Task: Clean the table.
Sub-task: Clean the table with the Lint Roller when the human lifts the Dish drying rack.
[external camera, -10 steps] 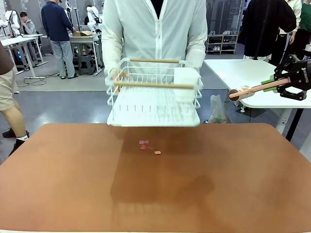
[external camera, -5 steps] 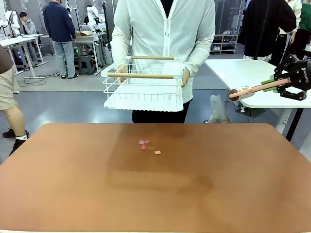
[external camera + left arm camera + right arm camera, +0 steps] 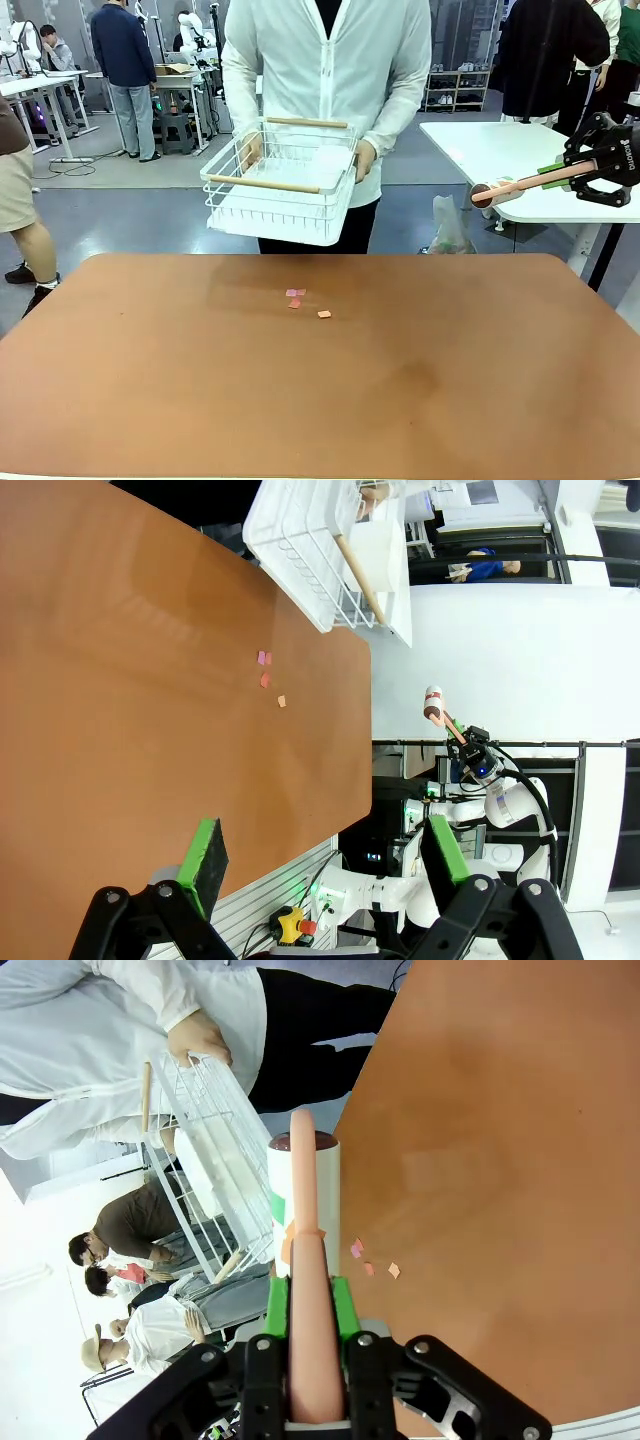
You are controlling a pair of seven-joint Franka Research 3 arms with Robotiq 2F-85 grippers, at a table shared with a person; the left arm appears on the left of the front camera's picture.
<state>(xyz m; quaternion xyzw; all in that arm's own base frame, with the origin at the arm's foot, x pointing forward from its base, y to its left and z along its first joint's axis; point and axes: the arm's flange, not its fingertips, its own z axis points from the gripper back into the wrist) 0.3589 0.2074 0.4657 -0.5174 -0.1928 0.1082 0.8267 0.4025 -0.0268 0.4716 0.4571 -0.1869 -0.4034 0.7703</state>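
The left gripper [image 3: 325, 858] and right gripper [image 3: 303, 1300] are black, with green-padded fingers [image 3: 205, 865] and silver screws

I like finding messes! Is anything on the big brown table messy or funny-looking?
Yes. A few tiny pink and orange scraps lie loose on the table, toward its far side near the middle; they look like litter. The white rack that the person holds beyond the far edge is tilted. Nothing looks spilled or broken.

free: table [image 3: 150, 400] near half | scraps [image 3: 297, 297]: centre-far | rack [image 3: 280, 210]: held at far edge
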